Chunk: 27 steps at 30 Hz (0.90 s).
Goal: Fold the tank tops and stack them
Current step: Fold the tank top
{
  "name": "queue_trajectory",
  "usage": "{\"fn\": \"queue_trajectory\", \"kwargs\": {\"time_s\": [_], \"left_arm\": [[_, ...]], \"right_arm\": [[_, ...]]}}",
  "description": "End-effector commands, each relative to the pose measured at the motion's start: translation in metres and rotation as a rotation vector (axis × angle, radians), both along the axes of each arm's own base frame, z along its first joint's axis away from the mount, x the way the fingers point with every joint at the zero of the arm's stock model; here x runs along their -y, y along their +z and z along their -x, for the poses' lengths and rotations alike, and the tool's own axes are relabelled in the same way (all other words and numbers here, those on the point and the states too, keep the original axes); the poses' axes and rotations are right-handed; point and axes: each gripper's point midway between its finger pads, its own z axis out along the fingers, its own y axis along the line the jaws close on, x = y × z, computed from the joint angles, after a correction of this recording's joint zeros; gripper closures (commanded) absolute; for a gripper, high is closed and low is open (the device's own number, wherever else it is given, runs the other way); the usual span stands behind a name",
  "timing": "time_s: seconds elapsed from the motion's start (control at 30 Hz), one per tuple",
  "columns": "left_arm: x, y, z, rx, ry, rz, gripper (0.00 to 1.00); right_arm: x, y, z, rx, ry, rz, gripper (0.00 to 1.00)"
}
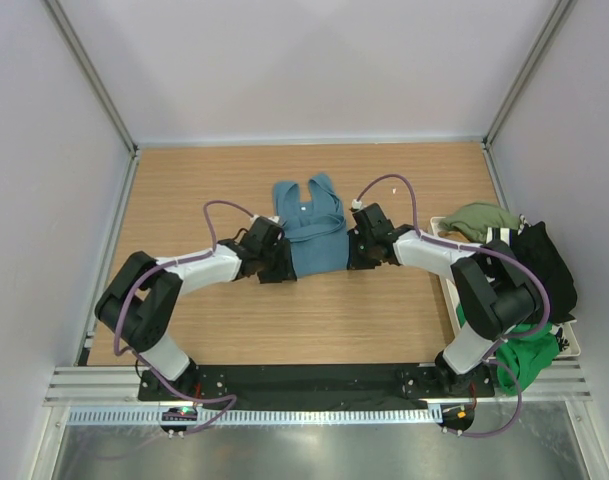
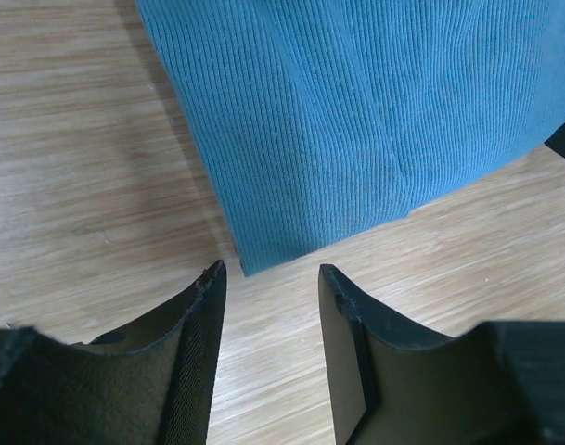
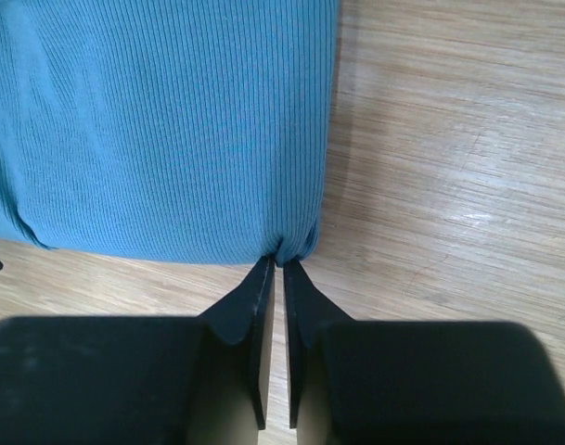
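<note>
A teal blue tank top [image 1: 314, 235] lies flat in the middle of the wooden table, straps toward the far side. My left gripper [image 1: 281, 262] sits at its near left corner. In the left wrist view the left gripper [image 2: 268, 271] stands open, and the corner of the teal tank top [image 2: 356, 120] ends just ahead of the fingertips, with only bare wood between them. My right gripper [image 1: 356, 252] is at the near right corner. The right wrist view shows the right gripper [image 3: 278, 262] pinched shut on the puckered hem of the teal tank top [image 3: 161, 130].
A white tray [image 1: 574, 345] at the table's right edge holds an olive top [image 1: 481, 218], a black top [image 1: 539, 262] and a green top [image 1: 524, 355] that hangs over the near side. Walls close in the table at the left, right and back.
</note>
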Motion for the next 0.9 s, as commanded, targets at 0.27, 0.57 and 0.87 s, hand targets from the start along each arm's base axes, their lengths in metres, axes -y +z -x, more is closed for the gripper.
{"fn": "queue_trajectory", "kwargs": {"time_s": [0.27, 0.57, 0.87], "left_arm": [[0.004, -0.001, -0.015, 0.045, -0.046, -0.044, 0.78], [-0.007, 0.002, -0.013, 0.076, -0.058, -0.094, 1.00], [-0.034, 0.021, 0.000, 0.104, -0.045, -0.172, 1.00]], "right_arm": [[-0.007, 0.011, -0.013, 0.053, 0.014, -0.014, 0.92], [0.003, 0.017, -0.010, 0.053, -0.014, 0.021, 0.98], [0.028, 0.034, -0.003, 0.097, -0.087, 0.120, 0.99]]}}
